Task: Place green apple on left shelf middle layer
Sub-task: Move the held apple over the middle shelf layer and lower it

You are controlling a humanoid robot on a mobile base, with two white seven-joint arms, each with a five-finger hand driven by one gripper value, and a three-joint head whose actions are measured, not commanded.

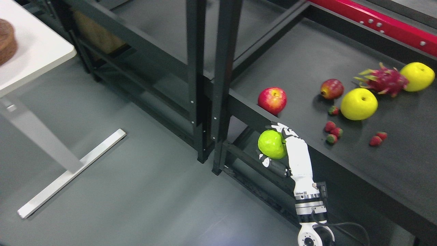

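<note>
At the far left a white bench [37, 51] carries a brown woven basket [6, 41], cut off by the picture's edge, and its pale metal foot [71, 172] rests on the grey floor [136, 205]. Next comes the left shelf [160, 58], a dark metal frame whose boards look bare; its posts stand touching those of the right shelf [392, 164].

Just right of the posts, the right hand [283, 147] holds the green apple [272, 144] off the front edge of the right shelf, over the floor, with its fingers [280, 128] wrapped around the fruit. The left hand is out of sight.

So the pick-up looks done and the carry is under way. What remains, as I judge it, is the swing leftward past the posts, setting the apple on the left shelf's middle layer, and letting go.

Further right on the dark shelf board lie a red apple [272, 100], a smaller red fruit [332, 89], scattered strawberries [334, 131], two yellow apples [359, 104] and a dragon fruit [384, 80]. A red beam [375, 22] crosses the top right corner.
</note>
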